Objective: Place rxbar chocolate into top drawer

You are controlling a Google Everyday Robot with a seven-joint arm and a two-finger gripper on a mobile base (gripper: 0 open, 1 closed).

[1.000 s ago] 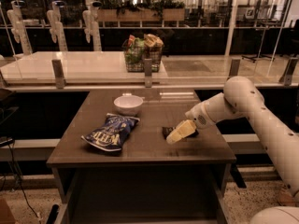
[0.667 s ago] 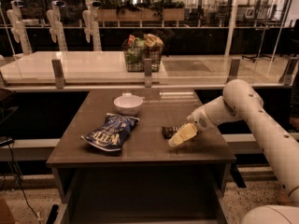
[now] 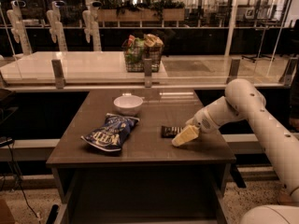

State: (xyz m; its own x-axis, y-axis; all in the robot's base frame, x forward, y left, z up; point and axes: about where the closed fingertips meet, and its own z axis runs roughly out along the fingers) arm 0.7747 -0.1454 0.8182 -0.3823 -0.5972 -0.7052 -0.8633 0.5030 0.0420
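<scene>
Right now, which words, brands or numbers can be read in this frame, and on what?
None can be quoted with certainty.
Chip bag: pale brand lettering, too blurred to read.
Snack bar: pale marks, too small to read.
Basket of snacks behind: no readable text.
Gripper, just right of the snack bar in the view: no markings seen.

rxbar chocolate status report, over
End effector low, right side, at right end of rxbar chocolate. Bar flat on table, not yet in top drawer. Blue chip bag, white bowl off left, not blocking.
</scene>
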